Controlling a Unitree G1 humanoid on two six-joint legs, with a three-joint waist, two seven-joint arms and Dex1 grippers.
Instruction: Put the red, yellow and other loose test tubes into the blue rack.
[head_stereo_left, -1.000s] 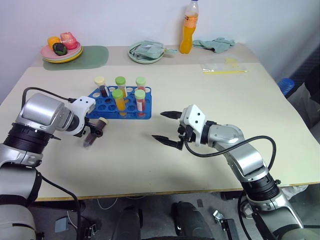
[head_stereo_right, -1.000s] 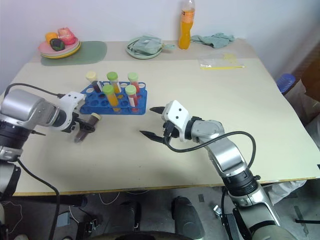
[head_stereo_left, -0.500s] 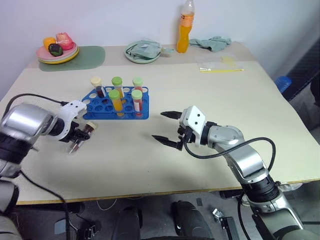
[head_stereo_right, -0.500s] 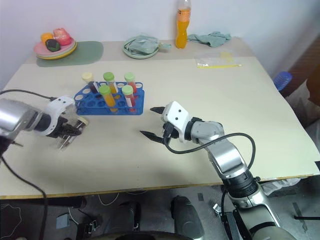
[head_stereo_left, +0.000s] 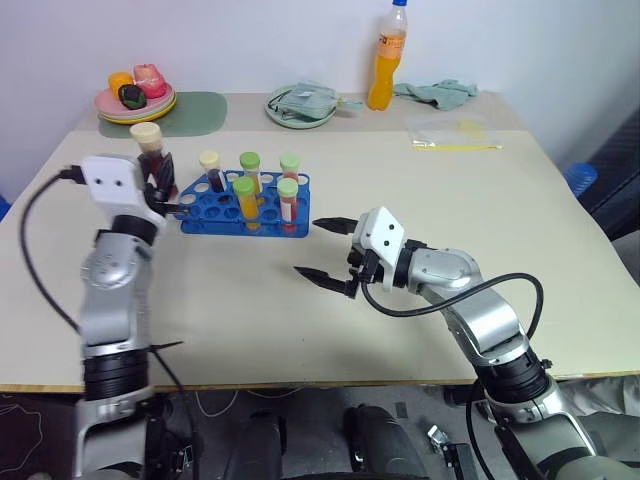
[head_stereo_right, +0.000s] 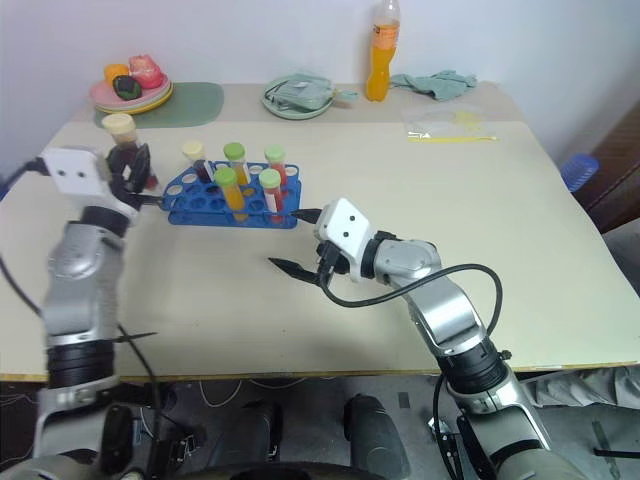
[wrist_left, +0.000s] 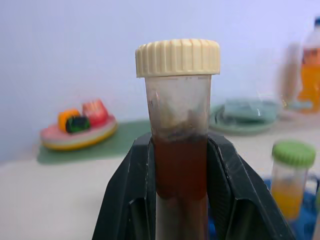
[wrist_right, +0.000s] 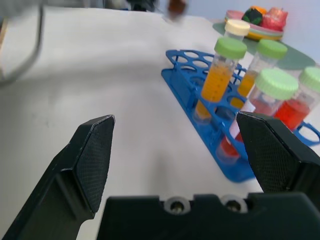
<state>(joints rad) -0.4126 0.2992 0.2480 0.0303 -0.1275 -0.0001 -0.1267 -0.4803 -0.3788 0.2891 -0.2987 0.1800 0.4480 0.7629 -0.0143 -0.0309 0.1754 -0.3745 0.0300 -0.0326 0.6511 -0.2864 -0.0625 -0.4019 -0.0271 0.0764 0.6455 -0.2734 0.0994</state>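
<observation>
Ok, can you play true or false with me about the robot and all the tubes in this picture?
1. The left claw is shut on a tube with a cream cap. True.
2. The stuff in that tube is bright green. False: it is dark brown.
3. The right claw is holding a tube too. False: it is open with nothing in it, hovering over the table beside the blue rack.
4. Five tubes stand in the blue rack. True: one cream cap and four green caps.
5. The orange bottle stands in the rack. False: it stands at the far edge of the table, near a green cloth.
</observation>
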